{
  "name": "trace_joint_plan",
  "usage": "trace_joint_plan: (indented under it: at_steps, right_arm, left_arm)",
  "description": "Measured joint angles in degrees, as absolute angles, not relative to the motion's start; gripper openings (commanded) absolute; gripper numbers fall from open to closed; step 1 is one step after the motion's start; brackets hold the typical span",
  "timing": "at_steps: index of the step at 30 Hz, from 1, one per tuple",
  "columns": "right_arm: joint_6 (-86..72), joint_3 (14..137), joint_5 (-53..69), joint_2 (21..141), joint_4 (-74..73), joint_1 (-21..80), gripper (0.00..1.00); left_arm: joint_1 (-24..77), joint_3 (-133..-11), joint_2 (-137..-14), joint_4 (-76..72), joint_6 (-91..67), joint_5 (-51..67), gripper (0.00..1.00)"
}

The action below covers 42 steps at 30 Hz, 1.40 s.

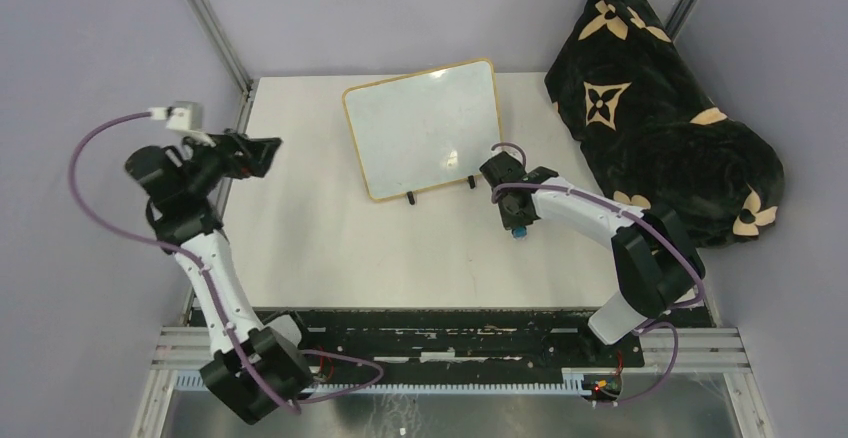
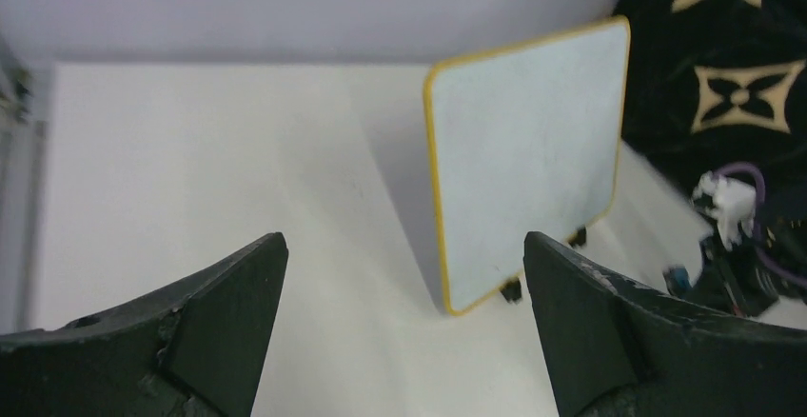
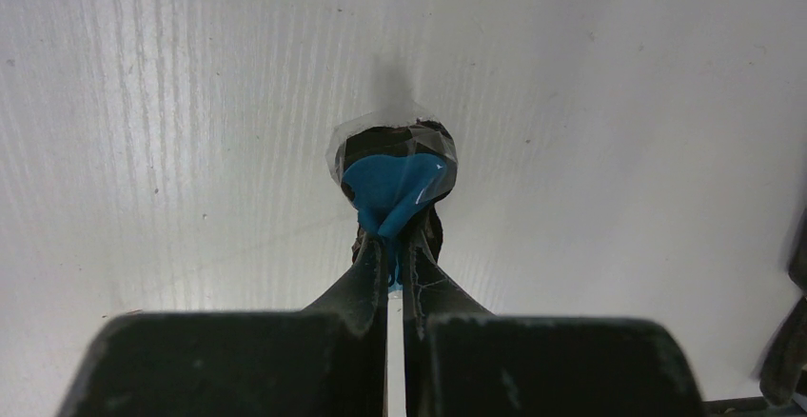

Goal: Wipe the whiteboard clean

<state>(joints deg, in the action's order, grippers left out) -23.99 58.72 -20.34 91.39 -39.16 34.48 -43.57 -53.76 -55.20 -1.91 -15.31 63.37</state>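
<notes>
The whiteboard (image 1: 423, 128) stands tilted on two small black feet at the table's far middle; its yellow-framed white face shows no writing. It also shows in the left wrist view (image 2: 525, 160). My right gripper (image 1: 518, 226) is shut on a small blue eraser (image 3: 392, 187) with a dark pad and points down at the white table, just to the right of and in front of the board's right foot. The eraser shows as a blue speck in the top view (image 1: 519, 233). My left gripper (image 1: 268, 154) is open and empty, raised at the table's left edge, facing the board.
A black blanket with tan flower patterns (image 1: 660, 118) lies heaped at the far right, close to the board's right edge. A metal post (image 1: 210, 23) rises at the table's back left corner. The arm bases sit on the rail (image 1: 450, 343) at the near edge.
</notes>
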Motion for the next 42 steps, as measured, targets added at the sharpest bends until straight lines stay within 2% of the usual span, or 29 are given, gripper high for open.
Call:
trace_joint_plan:
  at_steps: [3,7,12,21,26,30,34,40,42]
  right_arm:
    - [-23.99,58.72,-20.4,91.39,-38.68,33.8,0.01]
    - [-24.23,58.72,-20.4,91.37,-37.91,32.82,0.01]
    - [-24.27,58.72,-20.21,91.48,-36.8,32.1,0.01]
    - [-24.45,58.72,-19.97,91.9,-36.4,31.42,0.06]
    - [-24.77,58.72,-19.97,91.13,-36.47,30.98,0.21]
    - [-25.17,58.7,-19.97,90.08,-36.51,30.87,0.4]
    - [-25.32,58.61,-19.97,89.36,-36.47,30.85,0.54]
    - [-25.28,57.74,-19.9,87.5,-36.82,30.85,0.58]
    - [-25.28,57.65,-19.88,86.41,-37.21,30.85,0.67]
  left_arm:
    - [-30.22,-53.39,-56.62,8.86,-6.02,52.18,0.99]
    - [-21.69,-52.07,-56.66,15.86,-0.6,37.6,0.99]
    - [-10.9,-50.74,-57.49,16.62,2.59,23.03,0.99]
    - [-0.8,-46.87,-68.2,17.06,8.34,3.44,0.99]
    - [1.48,-43.38,-69.3,17.21,9.74,0.32,0.99]
    - [1.26,-42.68,-69.76,17.3,10.57,0.01,0.99]
    - [1.26,-42.68,-69.76,17.58,11.09,0.73,0.99]
    - [1.26,-42.68,-69.76,17.74,11.33,2.59,0.99]
    - [1.26,-42.68,-69.76,17.76,11.55,3.27,0.99]
